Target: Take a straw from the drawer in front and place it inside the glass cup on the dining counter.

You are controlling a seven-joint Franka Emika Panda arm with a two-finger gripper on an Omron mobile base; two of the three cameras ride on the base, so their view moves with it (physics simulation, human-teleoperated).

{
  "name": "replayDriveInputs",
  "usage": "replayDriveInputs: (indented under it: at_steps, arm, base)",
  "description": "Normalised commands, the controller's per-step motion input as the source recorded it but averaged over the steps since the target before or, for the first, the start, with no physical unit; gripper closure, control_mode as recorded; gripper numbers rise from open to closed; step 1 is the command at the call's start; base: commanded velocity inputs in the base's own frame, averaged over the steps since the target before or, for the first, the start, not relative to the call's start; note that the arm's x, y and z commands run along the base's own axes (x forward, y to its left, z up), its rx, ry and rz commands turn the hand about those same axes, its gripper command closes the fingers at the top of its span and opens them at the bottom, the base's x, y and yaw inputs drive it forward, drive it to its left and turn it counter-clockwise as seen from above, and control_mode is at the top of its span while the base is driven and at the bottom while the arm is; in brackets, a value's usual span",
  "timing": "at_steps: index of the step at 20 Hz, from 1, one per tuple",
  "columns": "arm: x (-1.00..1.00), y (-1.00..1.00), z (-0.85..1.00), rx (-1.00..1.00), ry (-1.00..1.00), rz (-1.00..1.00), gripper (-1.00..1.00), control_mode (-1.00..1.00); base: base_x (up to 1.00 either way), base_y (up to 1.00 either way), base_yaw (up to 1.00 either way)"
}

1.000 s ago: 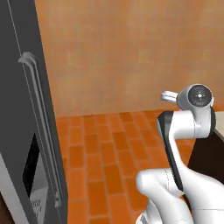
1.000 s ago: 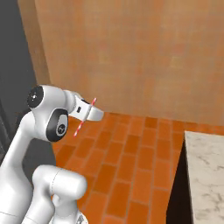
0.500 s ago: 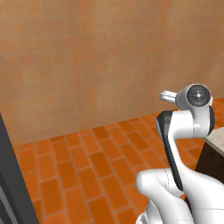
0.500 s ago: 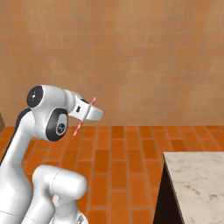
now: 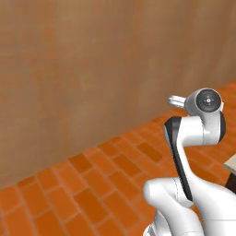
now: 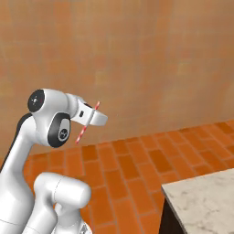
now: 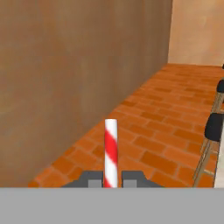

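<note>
Orange brick floor (image 6: 137, 164) and tan wall (image 6: 151, 59) behind everything. Straw (image 6: 87, 122) already out of the drawer, pinched crosswise in the clenched gripper (image 6: 93, 118), carried high and tilted above the floor; seen lengthwise, rising between the tips in the hand view (image 7: 110, 151). First half of the task judged done. Corner of the marbled surface (image 6: 205, 201) just entering at lower right, well apart from the straw. Left to do: reaching the cup, upending the straw, dropping it in.
</note>
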Motion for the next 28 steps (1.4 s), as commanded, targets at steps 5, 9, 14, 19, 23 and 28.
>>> replayDriveInputs:
  at_steps: [5, 9, 14, 19, 23, 28]
  arm:
    - [0.00, 0.00, 0.00, 0.00, 0.00, 0.00, 1.00, 1.00]
    - [0.00, 0.00, 0.00, 0.00, 0.00, 0.00, 1.00, 1.00]
    - [0.00, 0.00, 0.00, 0.00, 0.00, 0.00, 1.00, 1.00]
    - [0.00, 0.00, 0.00, 0.00, 0.00, 0.00, 1.00, 1.00]
    - [0.00, 0.00, 0.00, 0.00, 0.00, 0.00, 1.00, 1.00]
    - [0.00, 0.00, 0.00, 0.00, 0.00, 0.00, 1.00, 1.00]
  base:
    - [0.82, 0.04, -0.50]
    - [0.75, 0.05, -0.52]
    - [0.57, 0.12, -0.57]
    - [0.61, 0.37, -0.58]
    - [0.65, 0.66, -0.58]
    - [0.80, 0.82, -0.53]
